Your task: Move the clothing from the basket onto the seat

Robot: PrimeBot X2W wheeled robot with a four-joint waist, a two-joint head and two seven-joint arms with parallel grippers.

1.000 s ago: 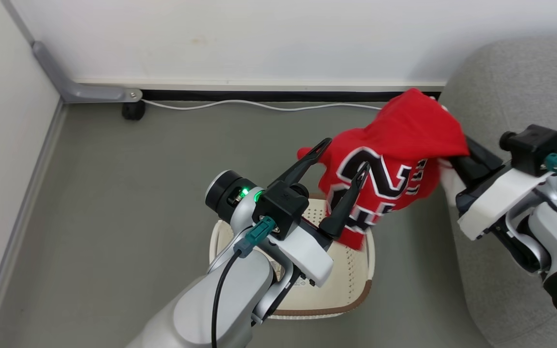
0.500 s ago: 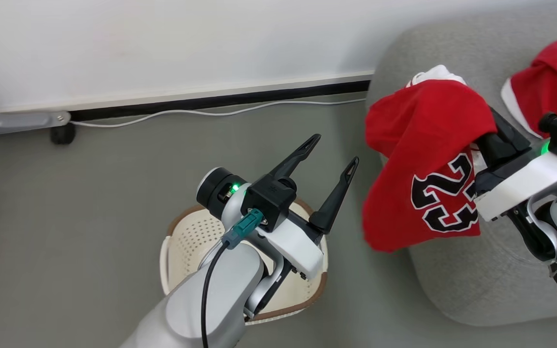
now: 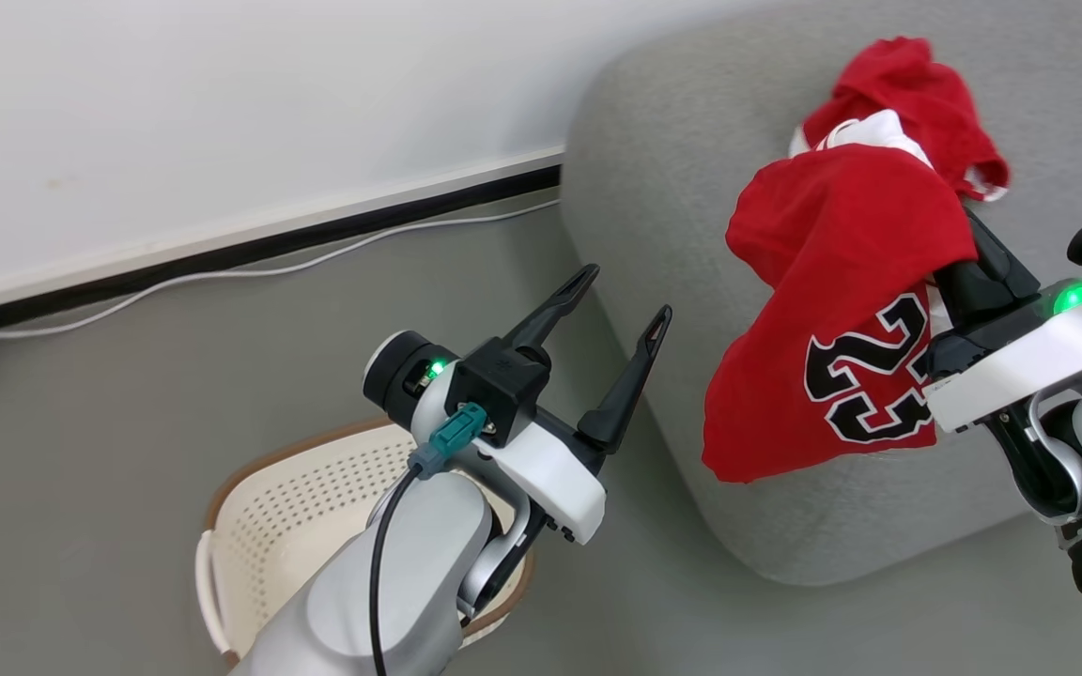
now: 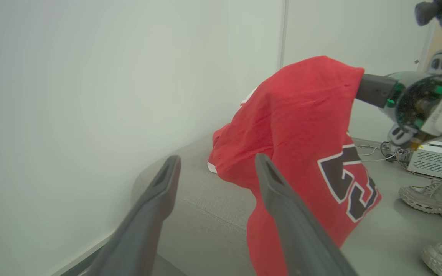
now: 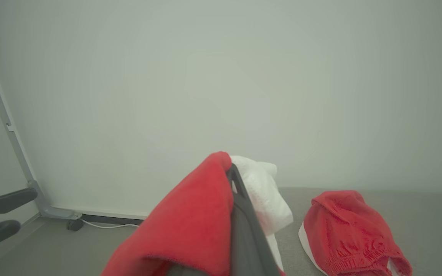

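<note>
Noting R gripper (image 5: 233,180) clamped shut on the no. 23 jersey (image 3: 832,282); cloth drapes over its fingers and hangs above the grey seat (image 3: 691,188), near the front corner. We cannot tell whether the hem touches the cushion. Plain red garment (image 3: 917,94) w/ white trim lies bunched on the seat, just behind the jersey. L gripper (image 3: 627,291) is spread wide, holding nothing, betw. the seat and the basket (image 3: 278,535). Basket stands on the floor (image 3: 128,394), apart from the seat. A person's shoes (image 4: 432,199) are on the floor beyond.
</note>
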